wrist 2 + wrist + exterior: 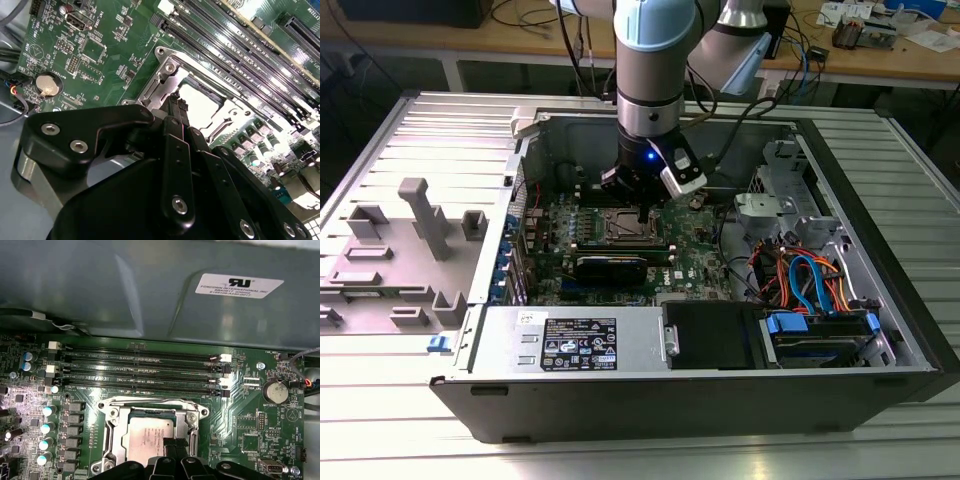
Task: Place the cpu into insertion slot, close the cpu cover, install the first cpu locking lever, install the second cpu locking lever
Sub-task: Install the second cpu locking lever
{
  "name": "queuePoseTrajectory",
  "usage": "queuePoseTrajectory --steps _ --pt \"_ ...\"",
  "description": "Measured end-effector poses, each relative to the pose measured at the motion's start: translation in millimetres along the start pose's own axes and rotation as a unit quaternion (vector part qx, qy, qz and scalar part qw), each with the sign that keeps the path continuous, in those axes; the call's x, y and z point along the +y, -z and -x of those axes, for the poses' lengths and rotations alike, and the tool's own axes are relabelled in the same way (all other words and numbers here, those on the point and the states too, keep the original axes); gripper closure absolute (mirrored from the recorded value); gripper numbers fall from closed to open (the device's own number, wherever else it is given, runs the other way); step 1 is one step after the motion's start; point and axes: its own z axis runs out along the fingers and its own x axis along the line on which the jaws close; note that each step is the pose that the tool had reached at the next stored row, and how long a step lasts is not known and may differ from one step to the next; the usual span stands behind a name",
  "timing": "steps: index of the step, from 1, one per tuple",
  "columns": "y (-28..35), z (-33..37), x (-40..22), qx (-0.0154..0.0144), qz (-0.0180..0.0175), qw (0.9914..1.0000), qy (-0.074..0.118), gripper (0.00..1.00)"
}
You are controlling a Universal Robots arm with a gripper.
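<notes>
While your arm stood over the open computer case (880, 330) on the desk (380, 420), the exterior view placed the gripper (640, 212) directly above the insertion slot (625, 228) on the green motherboard (695, 262), low enough to be at or near contact.

In the second wrist view, the gripper (176, 100) had its fingers pressed together, pinching nothing, with the tip at the edge of the cpu (200, 104). The cpu lay flat within the slot's silvery rim, and the cpu cover (162, 75) appeared folded down around it, though I could not confirm full closure.

In the first wrist view, the cpu (145, 437) sat square in the insertion slot (112, 412), beside the memory slots (140, 371), with the gripper (172, 445) resting over its near edge.

Risk, as I judged it: downward force off centre could tilt the chip and bend socket pins; a sideways slip could scrape neighbouring board components.
</notes>
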Motion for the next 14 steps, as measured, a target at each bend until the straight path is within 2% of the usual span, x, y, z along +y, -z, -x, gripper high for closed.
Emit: queuePoseTrajectory --steps 7,8,10,12,14 --pt "0.1 -0.1 -0.6 0.0 0.0 1.0 0.0 0.89" --pt "0.1 -0.1 -1.8 0.0 0.0 1.0 0.0 0.89" --pt "0.4 -0.7 -8.6 0.0 0.0001 1.0 0.0 0.89" --pt "0.9 -0.9 -10.0 0.0001 -0.0001 1.0 0.0 0.89" --pt "4.3 -0.8 -10.2 0.0 0.0 1.0 0.0 0.89"
